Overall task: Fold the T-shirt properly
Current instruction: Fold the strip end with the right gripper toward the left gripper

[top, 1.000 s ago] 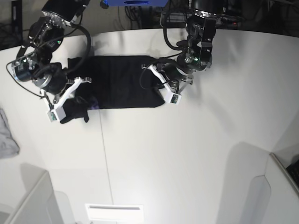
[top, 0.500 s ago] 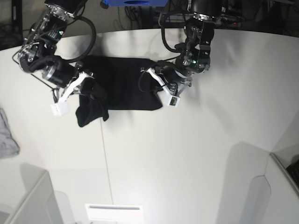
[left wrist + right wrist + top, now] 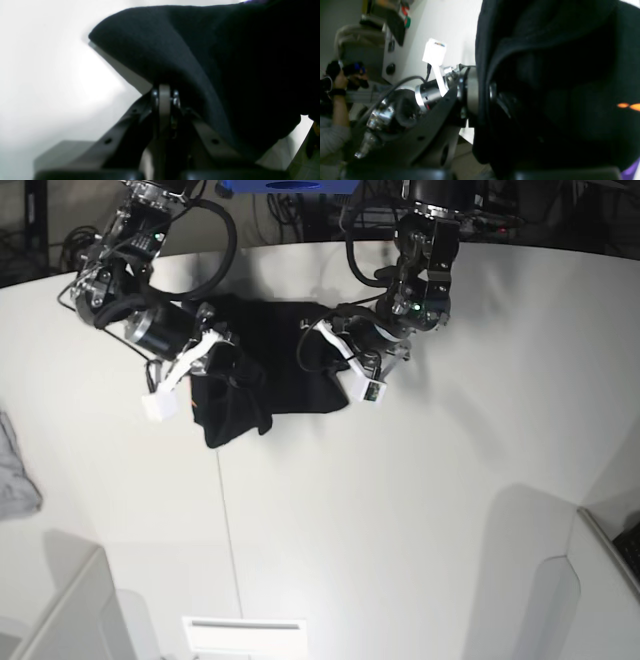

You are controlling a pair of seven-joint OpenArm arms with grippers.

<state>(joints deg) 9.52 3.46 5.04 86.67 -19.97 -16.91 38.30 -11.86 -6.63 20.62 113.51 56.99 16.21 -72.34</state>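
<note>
right claw (image 3: 222, 362) clamps T-shirt (image 3: 285, 355) end (lifted) | left claw (image 3: 345, 362) grips opposite edge; white table (image 3: 420, 510)

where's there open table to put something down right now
Widest bare patch: the white table in front of the T-shirt, running to its right edge. Another strip lies between the shirt and the grey cloth. It is crowded at the back, where the right pincer and left pincer grip the shirt.

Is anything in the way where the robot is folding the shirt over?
Nothing visible. The right hand holds one end of the T-shirt lifted over the flat part, the left hand grips the other end, and only bare table surrounds it.
</note>
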